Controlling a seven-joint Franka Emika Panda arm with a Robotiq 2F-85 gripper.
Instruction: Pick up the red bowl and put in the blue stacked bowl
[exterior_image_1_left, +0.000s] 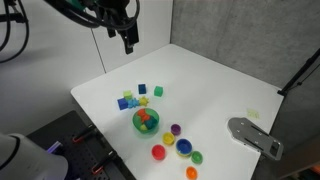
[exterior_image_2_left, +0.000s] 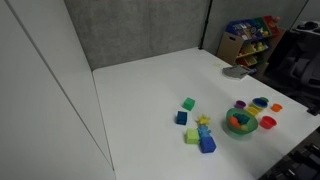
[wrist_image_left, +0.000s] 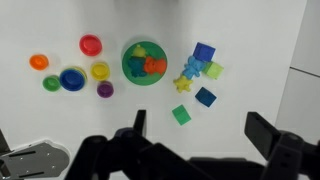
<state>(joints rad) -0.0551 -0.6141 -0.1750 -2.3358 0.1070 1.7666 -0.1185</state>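
Note:
The red bowl (wrist_image_left: 90, 44) sits on the white table, left of the big green bowl (wrist_image_left: 145, 63) in the wrist view. It also shows in both exterior views (exterior_image_1_left: 158, 152) (exterior_image_2_left: 268, 123). The blue stacked bowl (wrist_image_left: 72, 79) (exterior_image_1_left: 184, 148) (exterior_image_2_left: 261, 102) stands among the small bowls, with a yellow outer part. My gripper (wrist_image_left: 200, 135) (exterior_image_1_left: 128, 40) is open and empty. It hangs high above the table, well apart from the bowls. It is out of sight in the exterior view that shows the toy shelf.
Small orange (wrist_image_left: 39, 62), green (wrist_image_left: 51, 83), yellow (wrist_image_left: 100, 70) and purple (wrist_image_left: 105, 89) bowls surround the blue one. The big green bowl holds coloured pieces. Coloured blocks (wrist_image_left: 200, 70) lie beside it. A grey metal object (exterior_image_1_left: 255, 135) lies near the table edge.

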